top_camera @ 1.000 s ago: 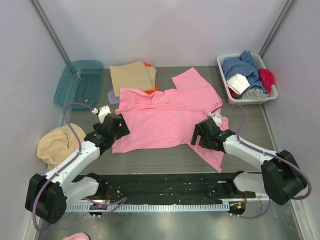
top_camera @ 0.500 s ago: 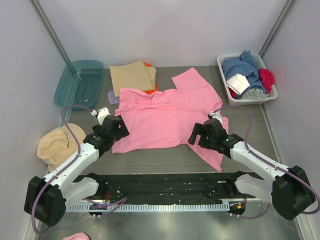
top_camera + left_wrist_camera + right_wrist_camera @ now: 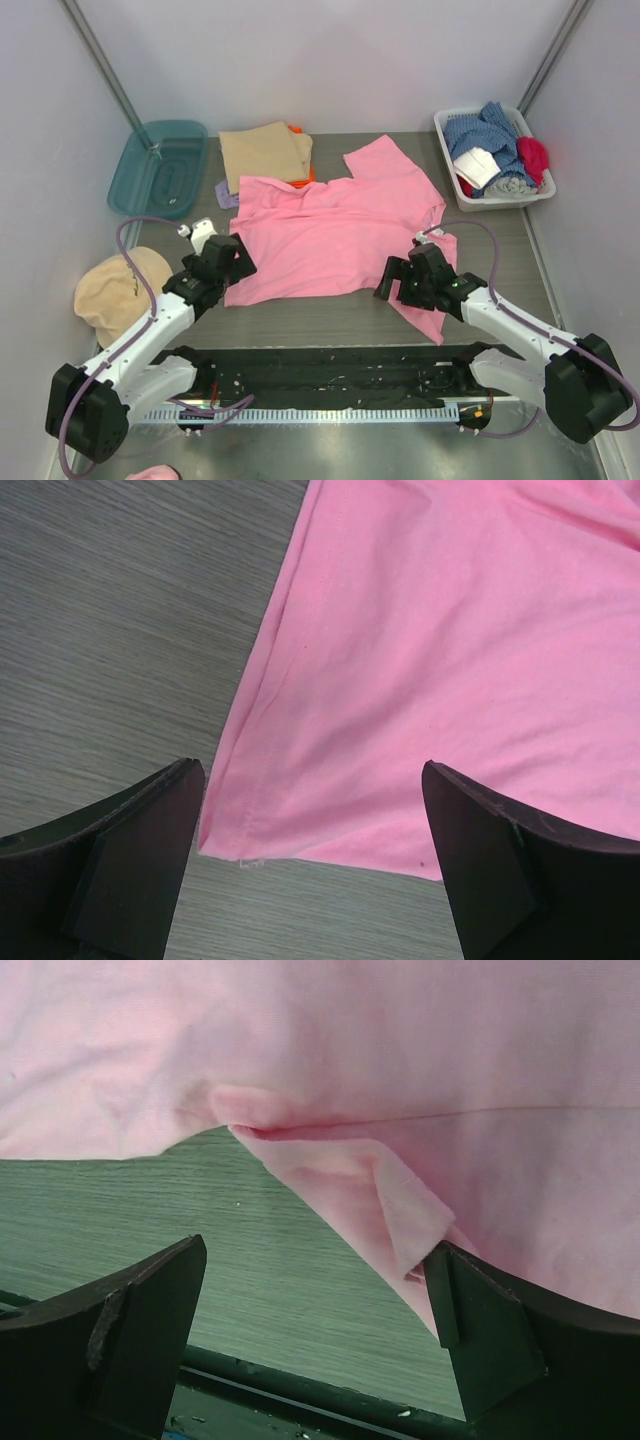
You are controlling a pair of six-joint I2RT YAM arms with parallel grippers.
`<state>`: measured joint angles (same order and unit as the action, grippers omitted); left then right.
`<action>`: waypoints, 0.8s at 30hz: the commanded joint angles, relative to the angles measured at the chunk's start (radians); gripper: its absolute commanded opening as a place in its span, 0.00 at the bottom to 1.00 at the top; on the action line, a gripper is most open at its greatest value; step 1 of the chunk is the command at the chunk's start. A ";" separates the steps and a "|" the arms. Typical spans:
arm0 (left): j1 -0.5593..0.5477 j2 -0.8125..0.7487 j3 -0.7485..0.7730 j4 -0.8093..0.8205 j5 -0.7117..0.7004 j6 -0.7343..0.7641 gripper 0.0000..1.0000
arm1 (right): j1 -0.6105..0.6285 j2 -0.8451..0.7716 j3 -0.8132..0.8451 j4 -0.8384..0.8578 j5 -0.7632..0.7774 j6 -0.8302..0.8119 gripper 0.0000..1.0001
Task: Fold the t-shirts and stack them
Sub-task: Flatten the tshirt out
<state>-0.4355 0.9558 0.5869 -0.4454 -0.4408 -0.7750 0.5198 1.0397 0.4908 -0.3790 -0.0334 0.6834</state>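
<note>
Wood-grain table was covered at its middle by 1 pink t-shirt, laid open and unfolded. The left gripper was held with its 2 fingers spread wide, and the shirt's near left corner was framed between them, nothing pinched. The right gripper was spread just as wide, with a creased sleeve fold just ahead of its right finger. Contact with the cloth could not be judged. Well beyond the left gripper, 1 folded tan t-shirt was stacked on an orange t-shirt.
</note>
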 commanded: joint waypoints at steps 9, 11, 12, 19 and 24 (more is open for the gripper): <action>0.000 -0.028 -0.006 -0.015 -0.010 -0.015 0.96 | 0.002 -0.029 0.015 -0.018 0.110 -0.025 0.47; 0.000 -0.026 -0.006 -0.015 -0.009 -0.015 0.96 | 0.000 -0.039 0.014 -0.018 0.113 -0.028 0.31; 0.000 -0.025 -0.006 -0.015 -0.009 -0.015 0.96 | 0.002 -0.041 0.009 -0.017 0.113 -0.027 0.26; 0.000 -0.023 -0.004 -0.015 -0.006 -0.018 0.96 | 0.002 -0.053 0.000 -0.017 0.106 -0.024 0.01; 0.000 -0.023 -0.001 -0.015 -0.006 -0.020 0.96 | 0.002 -0.047 0.015 -0.026 0.067 -0.031 0.01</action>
<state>-0.4355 0.9443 0.5827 -0.4644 -0.4408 -0.7826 0.5198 1.0054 0.4900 -0.4053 0.0547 0.6590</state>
